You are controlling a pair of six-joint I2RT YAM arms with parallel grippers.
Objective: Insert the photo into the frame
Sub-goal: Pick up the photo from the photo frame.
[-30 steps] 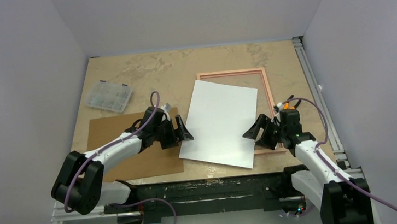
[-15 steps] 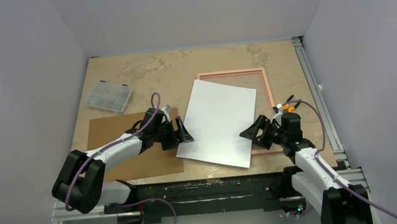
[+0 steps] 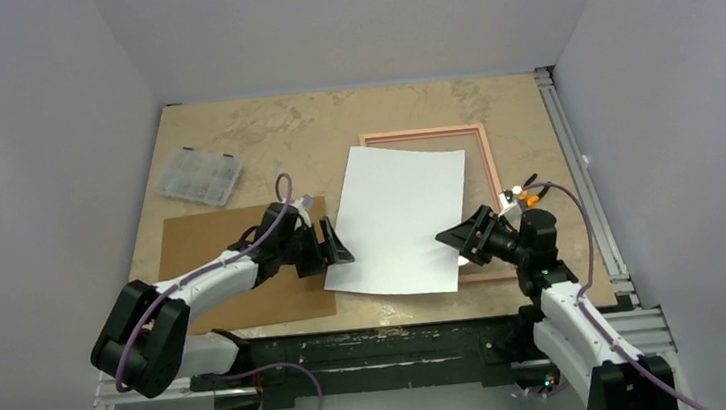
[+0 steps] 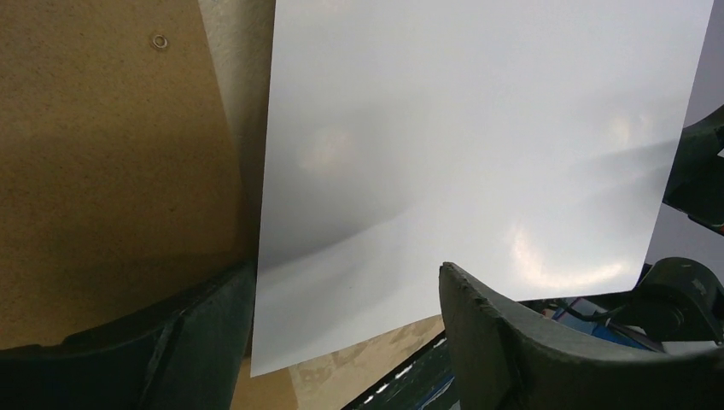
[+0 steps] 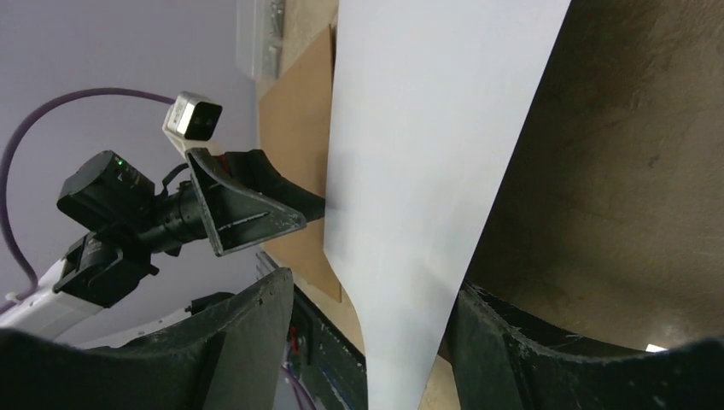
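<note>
The photo [image 3: 401,221] lies white back up, slightly skewed, across the left part of the pinkish wood frame [image 3: 483,153]. My left gripper [image 3: 336,245] stands open at the photo's left edge. In the left wrist view the photo's [image 4: 478,128] near corner lies between the spread fingers of that gripper [image 4: 346,282]. My right gripper [image 3: 461,239] is open at the photo's near right edge. In the right wrist view the photo [image 5: 435,128] runs between the fingers of this gripper [image 5: 373,290], curling upward, with a gap on the left side.
A brown backing board [image 3: 213,250] lies under the left arm, to the left of the photo. A clear compartment box [image 3: 198,176] sits at the back left. A metal rail [image 3: 576,164] runs along the table's right edge.
The right gripper has risen at the photo's right edge and narrowed its jaws. The photo has turned and shifted a little left. The left gripper has barely moved.
</note>
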